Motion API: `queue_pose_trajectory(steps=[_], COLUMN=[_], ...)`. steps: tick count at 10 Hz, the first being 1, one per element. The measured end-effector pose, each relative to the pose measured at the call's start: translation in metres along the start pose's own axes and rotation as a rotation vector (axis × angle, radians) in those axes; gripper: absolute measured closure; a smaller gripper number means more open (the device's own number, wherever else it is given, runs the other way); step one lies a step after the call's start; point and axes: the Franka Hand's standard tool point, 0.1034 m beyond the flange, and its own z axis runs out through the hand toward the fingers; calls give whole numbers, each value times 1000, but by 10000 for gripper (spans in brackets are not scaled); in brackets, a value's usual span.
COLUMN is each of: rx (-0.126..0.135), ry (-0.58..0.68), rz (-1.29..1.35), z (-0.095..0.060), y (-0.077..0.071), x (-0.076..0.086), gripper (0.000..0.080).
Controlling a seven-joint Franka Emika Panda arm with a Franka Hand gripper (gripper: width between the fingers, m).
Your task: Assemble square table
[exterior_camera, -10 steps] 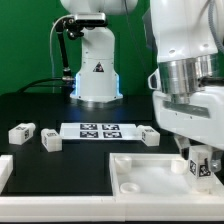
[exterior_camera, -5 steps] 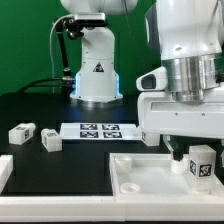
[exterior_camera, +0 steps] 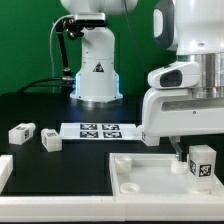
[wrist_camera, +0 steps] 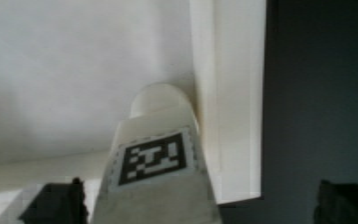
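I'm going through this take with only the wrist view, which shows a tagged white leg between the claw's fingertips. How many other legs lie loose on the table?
Observer: Three are visible, the outer leg, the inner leg and one at the marker board's right end. The first two lie to the exterior view's left of the marker board. The arm may hide more.
Operator: Where does my leg stand?
Observer: The standing leg is upright inside the square tabletop, by its near rim, toward the exterior view's right.
Operator: What is behind the board?
Observer: The white robot base.
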Motion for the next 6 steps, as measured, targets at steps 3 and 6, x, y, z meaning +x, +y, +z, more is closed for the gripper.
queue_pose_trajectory(steps=[3, 6], rx=[-6, -3], ry=[-3, -1], rz=[170, 538], z=[1, 1], y=[5, 8], x=[-1, 0], gripper=[498, 503])
